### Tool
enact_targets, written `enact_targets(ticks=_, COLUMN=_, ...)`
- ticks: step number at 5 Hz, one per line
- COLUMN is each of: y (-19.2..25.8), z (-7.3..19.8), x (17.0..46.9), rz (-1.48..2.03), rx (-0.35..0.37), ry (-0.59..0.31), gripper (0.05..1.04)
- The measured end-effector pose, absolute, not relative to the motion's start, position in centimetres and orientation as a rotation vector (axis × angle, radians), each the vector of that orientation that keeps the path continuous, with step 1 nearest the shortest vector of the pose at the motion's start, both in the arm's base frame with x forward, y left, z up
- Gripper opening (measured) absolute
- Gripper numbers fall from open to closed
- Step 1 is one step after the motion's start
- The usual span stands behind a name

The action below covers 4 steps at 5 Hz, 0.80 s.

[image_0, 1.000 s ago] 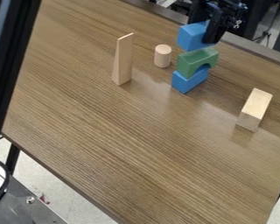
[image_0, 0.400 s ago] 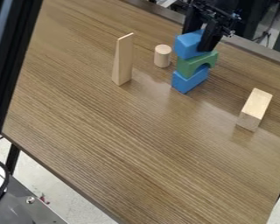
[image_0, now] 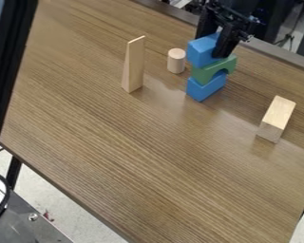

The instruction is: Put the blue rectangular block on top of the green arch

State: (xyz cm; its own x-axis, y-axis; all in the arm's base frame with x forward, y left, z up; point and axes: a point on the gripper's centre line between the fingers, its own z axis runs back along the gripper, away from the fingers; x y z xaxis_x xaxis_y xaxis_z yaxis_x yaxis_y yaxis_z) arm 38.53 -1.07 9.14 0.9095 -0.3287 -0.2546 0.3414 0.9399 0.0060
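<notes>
At the upper right, the black gripper (image_0: 216, 43) is shut on the blue rectangular block (image_0: 201, 51), one finger on each side of it. The block is directly over the green arch (image_0: 207, 71) and hides most of its top; whether the two touch I cannot tell. Beneath the arch sits another blue block (image_0: 206, 88), resting on the table.
Left of the stack stand a small wooden cylinder (image_0: 176, 60) and a tall wooden wedge (image_0: 133, 65). A pale wooden block (image_0: 277, 118) lies to the right on the brown table (image_0: 142, 152).
The gripper and the blue block in it have come down and slightly left, closing the gap above the green arch. The arch and lower blue block have kept their places.
</notes>
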Motion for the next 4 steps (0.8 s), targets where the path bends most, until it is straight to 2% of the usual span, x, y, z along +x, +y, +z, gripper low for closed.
enact_targets(ticks=1, y=-1.0, z=9.2, x=38.3, rz=-0.341, rx=0.055, ry=0.266, gripper=0.902)
enact_targets(ticks=2, y=-0.9, z=9.2, x=38.4, rz=-0.337, rx=0.060, ry=0.264, gripper=1.003)
enact_targets(ticks=4, y=-0.7, z=10.9, x=37.8, rz=-0.333, rx=0.055, ry=0.211, gripper=0.999)
